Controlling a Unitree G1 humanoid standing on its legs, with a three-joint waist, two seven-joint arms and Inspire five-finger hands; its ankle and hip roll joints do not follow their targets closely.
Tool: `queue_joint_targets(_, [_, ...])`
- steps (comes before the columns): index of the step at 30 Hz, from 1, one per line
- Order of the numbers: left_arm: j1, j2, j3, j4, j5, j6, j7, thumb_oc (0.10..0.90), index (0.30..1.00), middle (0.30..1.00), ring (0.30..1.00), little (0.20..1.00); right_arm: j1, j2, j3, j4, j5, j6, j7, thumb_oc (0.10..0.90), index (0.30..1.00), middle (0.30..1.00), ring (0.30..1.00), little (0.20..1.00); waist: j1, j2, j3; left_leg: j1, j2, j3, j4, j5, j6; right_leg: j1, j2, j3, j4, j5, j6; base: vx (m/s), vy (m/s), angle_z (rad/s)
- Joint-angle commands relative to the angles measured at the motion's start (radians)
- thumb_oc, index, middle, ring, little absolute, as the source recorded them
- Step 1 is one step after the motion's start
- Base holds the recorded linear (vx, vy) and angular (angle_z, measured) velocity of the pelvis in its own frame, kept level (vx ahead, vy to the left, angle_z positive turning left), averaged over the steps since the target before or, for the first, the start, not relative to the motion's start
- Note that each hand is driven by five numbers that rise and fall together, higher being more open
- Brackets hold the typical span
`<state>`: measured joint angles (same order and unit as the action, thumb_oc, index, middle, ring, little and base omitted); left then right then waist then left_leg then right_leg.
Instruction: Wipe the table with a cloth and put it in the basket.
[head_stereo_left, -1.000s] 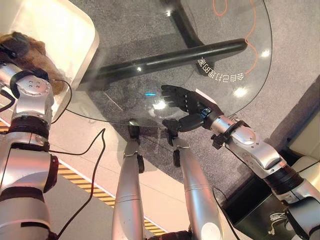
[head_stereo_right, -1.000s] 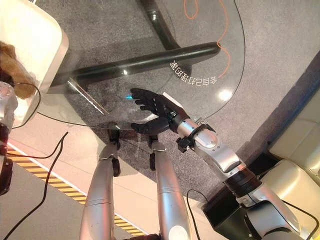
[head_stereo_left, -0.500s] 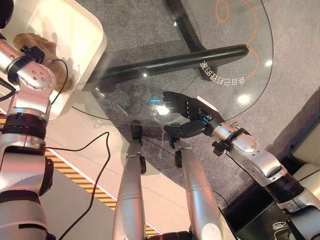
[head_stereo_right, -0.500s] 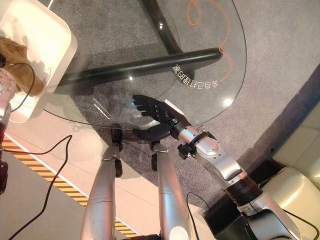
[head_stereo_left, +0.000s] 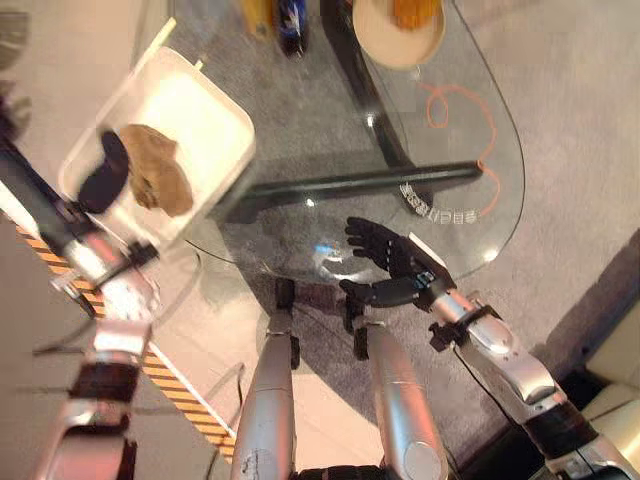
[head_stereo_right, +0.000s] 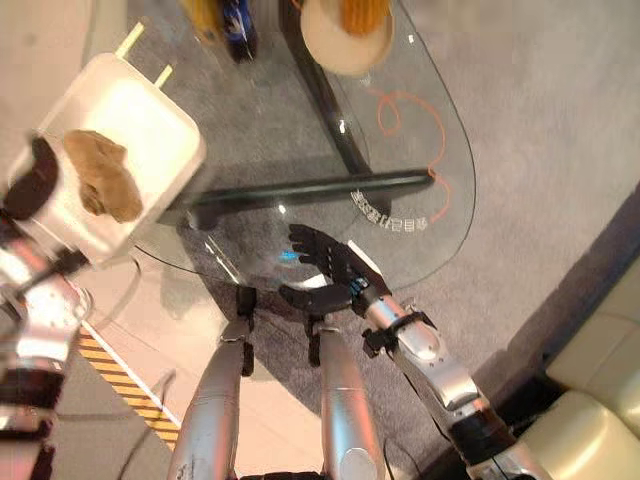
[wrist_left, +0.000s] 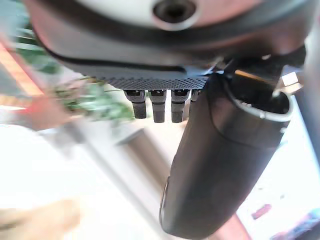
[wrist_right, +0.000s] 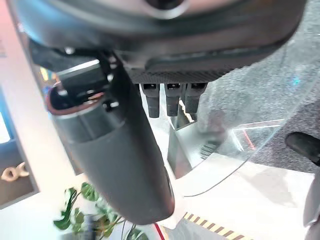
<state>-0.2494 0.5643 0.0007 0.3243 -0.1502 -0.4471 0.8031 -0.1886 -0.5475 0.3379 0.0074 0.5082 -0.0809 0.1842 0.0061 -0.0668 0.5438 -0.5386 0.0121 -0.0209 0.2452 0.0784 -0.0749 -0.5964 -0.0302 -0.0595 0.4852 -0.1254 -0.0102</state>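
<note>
1. Table (head_stereo_left: 500, 200): a clear glass top with a rounded edge, resting on a dark, smooth tubular frame (head_stereo_left: 340, 185). Grey, grainy carpet (head_stereo_left: 580, 120) shows through the glass and around it.
2. Basket (head_stereo_left: 225, 115): a white, smooth-walled rectangular tub with rounded corners, standing at the left edge of the table.
3. Cloth (head_stereo_left: 158, 182): a brown, crumpled, soft-looking piece lying inside the basket on its floor, apart from both hands.
4. Left hand (head_stereo_left: 105, 175): a dark shape above the basket, just beside the cloth on its left. Its wrist view shows short straight fingers (wrist_left: 150, 104) in a row and the thick thumb (wrist_left: 220, 165) standing out, with nothing between them; the hand is slack and holds nothing.
5. Right hand (head_stereo_right: 325, 262): dark, over the near edge of the glass, well to the right of the basket. The fingers (head_stereo_right: 305, 240) are spread and straight, the thumb (head_stereo_right: 305, 297) is held apart below them, and the hand holds nothing.
6. Bowl (head_stereo_right: 345, 40): a round, pale, shallow dish on the far part of the table, holding something orange whose kind cannot be told.
7. Orange cord (head_stereo_left: 465, 110): a thin looping line on the glass, right of the frame and nearer than the bowl.
8. Floor stripe (head_stereo_left: 175, 395): a yellow-and-black band on the pale floor at the near left.
</note>
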Motion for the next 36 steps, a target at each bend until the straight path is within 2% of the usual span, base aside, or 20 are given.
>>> queue_joint_targets(1, [0.032,-0.028,0.008,-0.066,-0.068,-0.029,-0.147,0.8,0.9,0.9,0.9,0.9,0.03,0.037,-0.063,-0.034,0.0,-0.118,0.038,0.8,0.9,0.9,0.9,0.9,-0.002,0.035,-0.04,0.119,-0.098,0.005,0.02,-0.08,0.052,0.173,0.033,-0.044,-0.14,0.034,0.016,-0.03,-0.059,0.11])
queue_joint_targets(3, [0.076,-0.069,-0.006,-0.054,-0.106,-0.027,-0.195,0.8,0.9,0.9,0.9,0.9,0.055,0.056,-0.066,0.006,0.002,-0.116,0.035,0.8,0.9,0.9,0.9,0.9,0.001,0.036,-0.065,0.149,-0.099,-0.001,-0.009,-0.071,0.053,0.206,0.029,-0.045,-0.174,0.046,0.02,0.01,-0.046,0.12])
queue_joint_targets(5, [0.156,-0.122,-0.049,-0.014,-0.141,-0.016,-0.318,0.8,0.9,0.9,0.9,0.9,0.101,0.098,-0.077,0.085,-0.007,-0.102,0.029,0.8,0.9,0.9,0.9,0.9,0.006,0.033,-0.105,0.208,-0.101,-0.01,-0.048,-0.068,0.054,0.276,0.015,-0.05,-0.228,0.058,0.026,0.02,-0.049,0.11])
queue_joint_targets(6, [0.176,-0.136,-0.066,-0.002,-0.15,-0.012,-0.331,0.8,0.9,0.9,0.9,0.9,0.114,0.112,-0.076,0.108,-0.015,-0.098,0.021,0.8,0.9,0.9,0.9,0.9,0.006,0.032,-0.123,0.221,-0.1,-0.013,-0.064,-0.063,0.055,0.294,0.014,-0.052,-0.25,0.068,0.027,0.03,-0.038,0.03])
queue_joint_targets(7, [0.212,-0.154,-0.078,0.017,-0.194,0.019,-0.391,0.8,0.9,0.9,0.9,0.9,0.14,0.136,-0.078,0.146,-0.02,-0.078,-0.004,0.8,0.9,0.9,0.9,0.9,0.006,0.031,-0.148,0.251,-0.099,-0.017,-0.084,-0.061,0.054,0.33,0.011,-0.055,-0.278,0.075,0.028,0.07,-0.029,0.0])
queue_joint_targets(10, [0.296,-0.202,-0.143,0.142,-0.195,0.046,-0.493,0.8,0.9,0.9,0.9,0.9,0.217,0.192,-0.084,0.285,-0.013,-0.051,-0.04,0.8,0.9,0.9,0.9,0.9,0.003,0.026,-0.229,0.35,-0.091,-0.019,-0.143,-0.065,0.056,0.443,0.007,-0.058,-0.361,0.095,0.034,0.14,-0.007,0.03])
queue_joint_targets(11, [0.309,-0.22,-0.155,0.184,-0.217,0.091,-0.534,0.8,0.9,0.9,0.9,0.9,0.231,0.2,-0.087,0.324,-0.013,-0.04,-0.048,0.8,0.9,0.9,0.9,0.9,0.001,0.025,-0.247,0.373,-0.089,-0.017,-0.154,-0.067,0.057,0.468,0.007,-0.057,-0.377,0.098,0.035,0.08,0.004,0.02])
queue_joint_targets(14, [0.314,-0.252,-0.172,0.274,-0.205,0.092,-0.555,0.8,0.9,0.9,0.9,0.9,0.241,0.217,-0.081,0.384,-0.01,-0.026,-0.058,0.8,0.9,0.9,0.9,0.9,-0.003,0.023,-0.273,0.404,-0.086,-0.015,-0.172,-0.069,0.059,0.494,0.007,-0.054,-0.395,0.106,0.038,0.08,0.007,0.05])
queue_joint_targets(16, [0.317,-0.28,-0.193,0.415,-0.185,0.13,-0.577,0.8,0.9,0.9,0.9,0.9,0.249,0.24,-0.086,0.533,-0.016,0.005,-0.069,0.8,0.9,0.9,0.9,0.9,-0.008,0.019,-0.32,0.453,-0.079,-0.01,-0.2,-0.073,0.061,0.539,0.003,-0.054,-0.427,0.116,0.047,0.1,0.005,0.01])
queue_joint_targets(17, [0.317,-0.28,-0.193,0.415,-0.185,0.13,-0.577,0.8,0.9,0.9,0.9,0.9,0.249,0.24,-0.086,0.534,-0.016,0.005,-0.069,0.8,0.9,0.9,0.9,0.9,-0.008,0.019,-0.319,0.455,-0.079,-0.01,-0.201,-0.073,0.061,0.541,0.003,-0.054,-0.427,0.116,0.047,0.1,0.003,-0.02])
queue_joint_targets(19, [0.302,-0.303,-0.199,0.572,-0.206,0.165,-0.584,0.8,0.9,0.9,0.9,0.9,0.239,0.265,-0.092,0.711,0.01,-0.003,-0.074,0.8,0.9,0.9,0.9,0.9,-0.01,0.02,-0.363,0.5,-0.071,-0.006,-0.231,-0.074,0.064,0.579,0.004,-0.048,-0.457,0.125,0.053,0.11,-0.001,-0.04])
queue_joint_targets(24, [0.259,-0.336,-0.184,0.857,-0.224,0.176,-0.648,0.8,0.9,0.9,0.9,0.9,0.195,0.316,-0.12,1.038,-0.02,-0.01,-0.057,0.8,0.9,0.9,0.9,0.9,-0.022,0.025,-0.412,0.571,-0.059,0.009,-0.275,-0.083,0.067,0.633,0.004,-0.031,-0.494,0.133,0.06,0.05,0.007,-0.03])
queue_joint_targets(27, [0.248,-0.352,-0.165,0.937,-0.251,0.197,-0.705,0.8,0.9,0.9,0.9,0.9,0.188,0.337,-0.16,1.171,-0.018,-0.012,-0.053,0.8,0.9,0.9,0.9,0.9,-0.028,0.03,-0.432,0.6,-0.053,0.019,-0.297,-0.086,0.068,0.655,0.005,-0.018,-0.513,0.138,0.065,0.06,0.011,-0.25])
queue_joint_targets(31, [0.24,-0.363,-0.165,0.974,-0.229,0.211,-0.732,0.8,0.9,0.9,0.9,0.9,0.186,0.351,-0.195,1.257,-0.043,-0.019,-0.06,0.8,0.9,0.9,0.9,0.9,-0.035,0.038,-0.445,0.625,-0.048,0.029,-0.318,-0.089,0.068,0.672,0.004,-0.01,-0.532,0.145,0.071,0.05,0.009,-0.13])
queue_joint_targets(36, [0.228,-0.369,-0.18,0.986,-0.231,0.224,-0.744,0.8,0.9,0.9,0.9,0.9,0.178,0.348,-0.186,1.283,-0.1,-0.014,-0.076,0.8,0.9,0.9,0.9,0.9,-0.039,0.042,-0.453,0.634,-0.043,0.04,-0.332,-0.09,0.066,0.682,-0.002,-0.009,-0.563,0.163,0.079,0.03,0.005,-0.1])
